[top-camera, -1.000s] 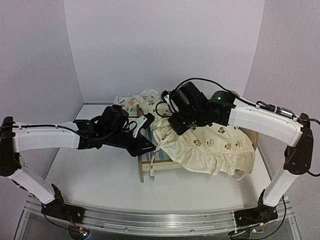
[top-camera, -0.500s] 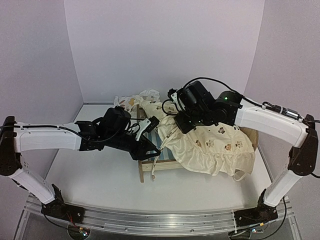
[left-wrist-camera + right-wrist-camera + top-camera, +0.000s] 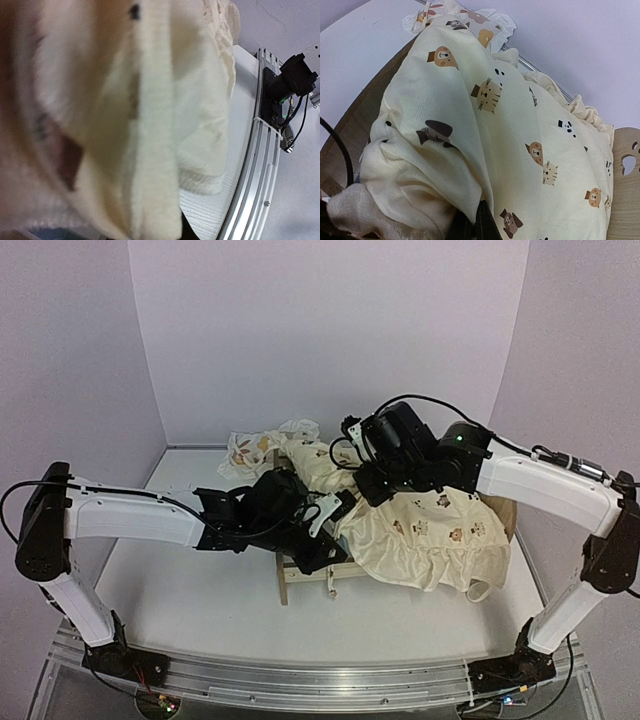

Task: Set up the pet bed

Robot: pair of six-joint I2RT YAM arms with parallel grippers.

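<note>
Top external view: right gripper [image 3: 365, 480] is pinching the cream animal-print ruffled quilt [image 3: 430, 540], apparently draping it over the light plywood pet bed [image 3: 300, 577] nearer the table's [image 3: 180, 590] right edge; left gripper [image 3: 325, 515], buried in fabric, cannot tell

From above we saw little of the pet bed [image 3: 284, 585], since the quilt [image 3: 420, 540] covered all but its near-left corner. Blurred cream cloth filled most of the left wrist view and hid the fingers of the left hand [image 3: 335, 508], so we could not tell their spread. The right wrist view's bottom edge cut off the right hand [image 3: 472, 227], and its right edge an end board [image 3: 625, 200].
</note>
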